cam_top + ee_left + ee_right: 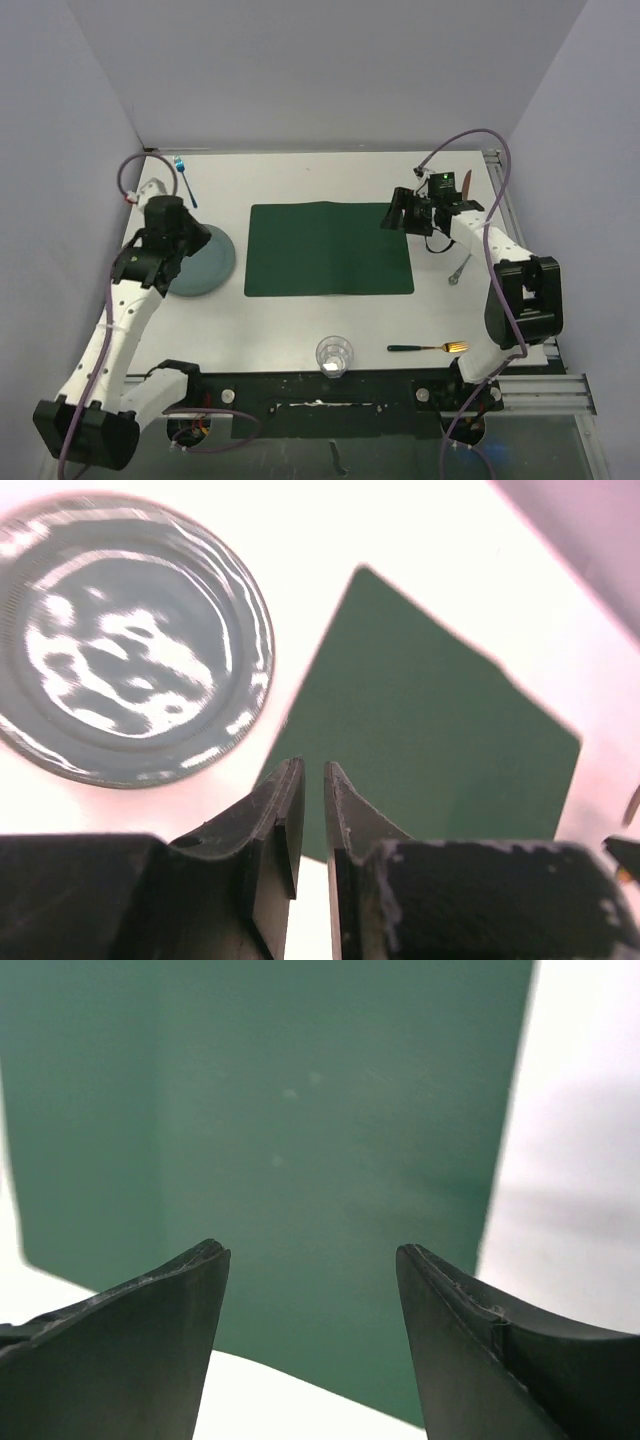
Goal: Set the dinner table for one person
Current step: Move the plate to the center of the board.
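Observation:
The white dinner table [300, 175] carries a dark green placemat [330, 250] at its middle. A grey-blue plate [200, 270] lies left of the placemat and also shows in the left wrist view [120, 640]. My left gripper [200, 240] hovers over the plate's far edge; its jaws [312, 770] are almost together with nothing between them. My right gripper [393, 215] is open and empty above the placemat's far right corner [300, 1110], its fingertips [215, 1255] wide apart. A fork [430, 348], a spoon [460, 268] and a glass [334, 355] lie on the table.
A brown-handled knife [466, 185] lies at the far right behind my right arm. A blue-handled utensil [183, 175] lies at the far left corner. An aluminium rail [510, 200] runs along the right edge. Walls close in on three sides.

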`<move>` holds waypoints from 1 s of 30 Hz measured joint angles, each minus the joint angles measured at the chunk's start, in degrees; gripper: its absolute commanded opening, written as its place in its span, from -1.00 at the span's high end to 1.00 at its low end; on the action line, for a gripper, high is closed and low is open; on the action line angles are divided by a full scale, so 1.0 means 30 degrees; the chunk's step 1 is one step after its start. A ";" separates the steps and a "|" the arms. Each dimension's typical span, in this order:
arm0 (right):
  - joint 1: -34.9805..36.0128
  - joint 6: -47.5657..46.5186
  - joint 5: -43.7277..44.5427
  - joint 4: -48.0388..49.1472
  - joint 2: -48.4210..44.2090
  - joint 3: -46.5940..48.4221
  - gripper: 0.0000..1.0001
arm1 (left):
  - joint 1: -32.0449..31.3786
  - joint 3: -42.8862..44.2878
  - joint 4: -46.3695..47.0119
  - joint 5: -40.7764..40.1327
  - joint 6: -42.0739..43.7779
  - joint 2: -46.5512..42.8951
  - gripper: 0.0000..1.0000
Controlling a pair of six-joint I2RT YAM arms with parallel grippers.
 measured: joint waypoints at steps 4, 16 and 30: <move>-0.0736 0.0219 -0.4524 0.2470 0.1464 0.0015 -0.40 | 0.2492 0.1035 -0.1071 0.0022 -0.0022 -0.2470 0.71; 0.1107 0.3373 -1.1781 0.6914 0.7708 0.1763 -0.35 | 0.3133 0.1865 -0.4087 -0.4794 -0.0058 -0.3213 0.60; 0.3745 0.2127 -1.1460 0.5632 0.5479 0.4299 -0.34 | 1.4469 -0.1217 0.0029 0.6499 0.1617 0.3082 0.67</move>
